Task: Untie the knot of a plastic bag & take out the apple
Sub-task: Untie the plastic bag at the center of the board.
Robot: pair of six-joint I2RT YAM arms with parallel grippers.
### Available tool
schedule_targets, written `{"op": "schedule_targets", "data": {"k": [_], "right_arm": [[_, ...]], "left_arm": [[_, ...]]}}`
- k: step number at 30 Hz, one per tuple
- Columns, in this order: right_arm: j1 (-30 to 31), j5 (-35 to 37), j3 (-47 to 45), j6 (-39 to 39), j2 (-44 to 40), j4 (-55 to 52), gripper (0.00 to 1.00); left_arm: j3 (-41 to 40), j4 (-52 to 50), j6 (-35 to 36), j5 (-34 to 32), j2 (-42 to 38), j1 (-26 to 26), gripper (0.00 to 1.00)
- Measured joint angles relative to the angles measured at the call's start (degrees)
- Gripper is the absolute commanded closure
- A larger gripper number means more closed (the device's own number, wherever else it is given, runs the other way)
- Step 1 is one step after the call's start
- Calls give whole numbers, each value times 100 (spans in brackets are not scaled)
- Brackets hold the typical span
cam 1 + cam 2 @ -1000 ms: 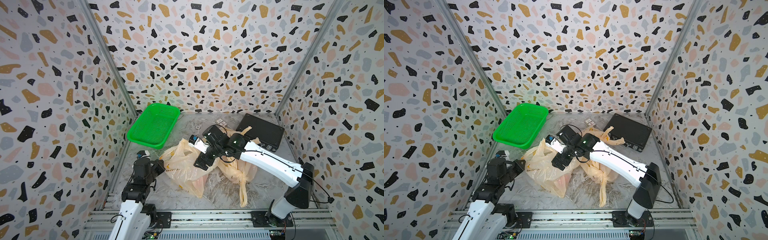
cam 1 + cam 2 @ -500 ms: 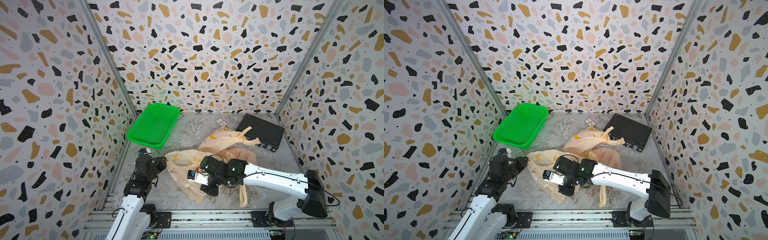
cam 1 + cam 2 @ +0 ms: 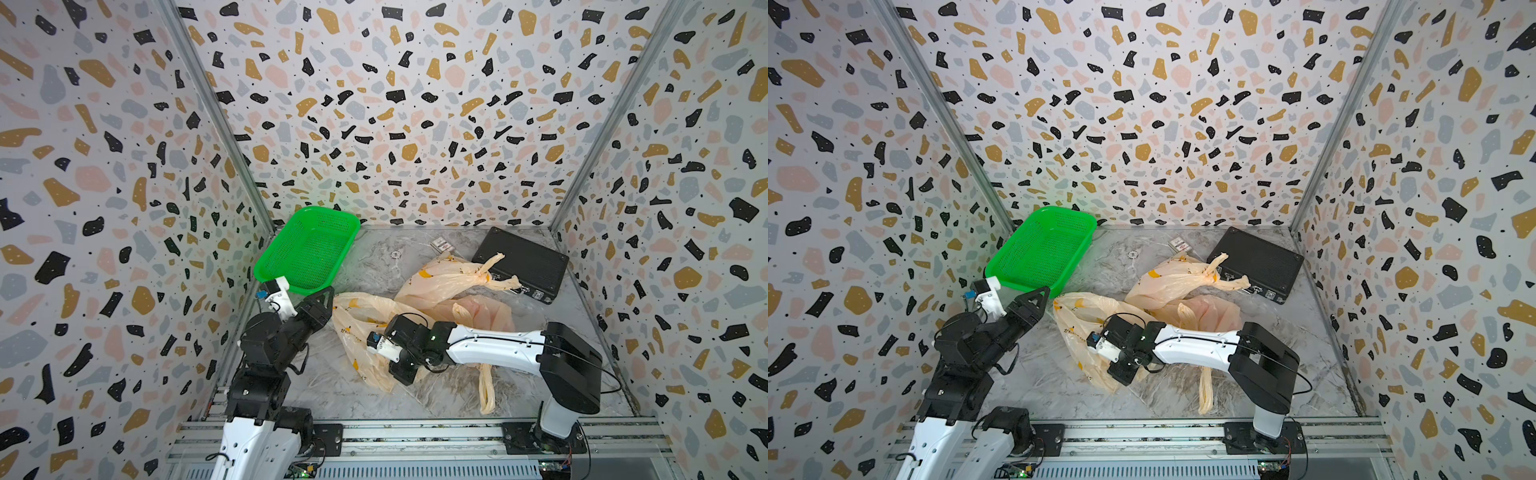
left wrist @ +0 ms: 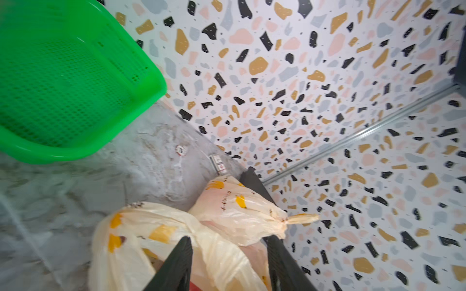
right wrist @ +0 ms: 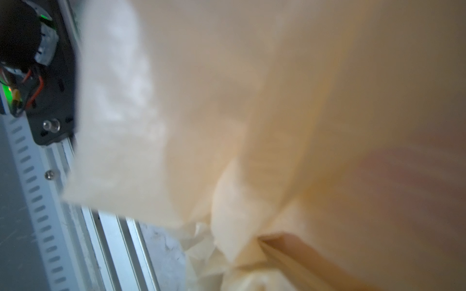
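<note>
Several cream plastic bags lie mid-table. The nearest plastic bag [image 3: 359, 328] [image 3: 1077, 328] stretches toward the front rail. My right gripper [image 3: 401, 373] [image 3: 1121, 374] sits at its near end, shut on bunched film. The same plastic [image 5: 252, 100] covers the right wrist view and hides the fingers. Farther back lies a tied bag [image 3: 444, 276] with its knot [image 3: 482, 272] [image 4: 283, 220] beside the black box. My left gripper [image 3: 323, 297] [image 4: 230, 241] is part open, well above the near bag's left corner, holding nothing. A red patch [image 4: 195, 287] shows through the film; the apple is not plainly visible.
A green basket [image 3: 309, 249] leans at the back left, just beyond my left gripper. A black box [image 3: 521, 264] lies at the back right. A small packet [image 3: 442, 246] and a round disc [image 3: 395, 253] rest near the back wall. Patterned walls close three sides.
My right arm came down onto the near bag and shut on it. My left gripper opened and rose toward the basket.
</note>
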Motion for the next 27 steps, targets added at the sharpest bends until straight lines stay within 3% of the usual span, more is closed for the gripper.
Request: {"op": "schedule_targets", "data": {"k": [3, 7, 11, 16, 21, 24, 27], "right_arm": [[-42, -76, -170, 146, -2, 221, 64], [-127, -302, -442, 339, -96, 507, 51], [-164, -518, -763, 479, -529, 765, 47], [-173, -780, -949, 564, -1154, 997, 45], [-179, -870, -942, 566, -1574, 885, 36], [-225, -846, -737, 525, -1882, 382, 24], [-343, -776, -181, 446, -2138, -184, 20]], "left_arm": [[-221, -9, -208, 136, 7, -612, 54], [-929, 157, -573, 9, 109, -1410, 50], [-1469, 446, -876, -306, 299, -1786, 45], [-1497, 1078, -997, -481, 1130, -1958, 44], [-1292, 966, -876, -586, 1880, -2149, 56], [-1095, 474, -636, -754, 1779, -2286, 62], [-907, 76, -345, -890, 1582, -2422, 69]]}}
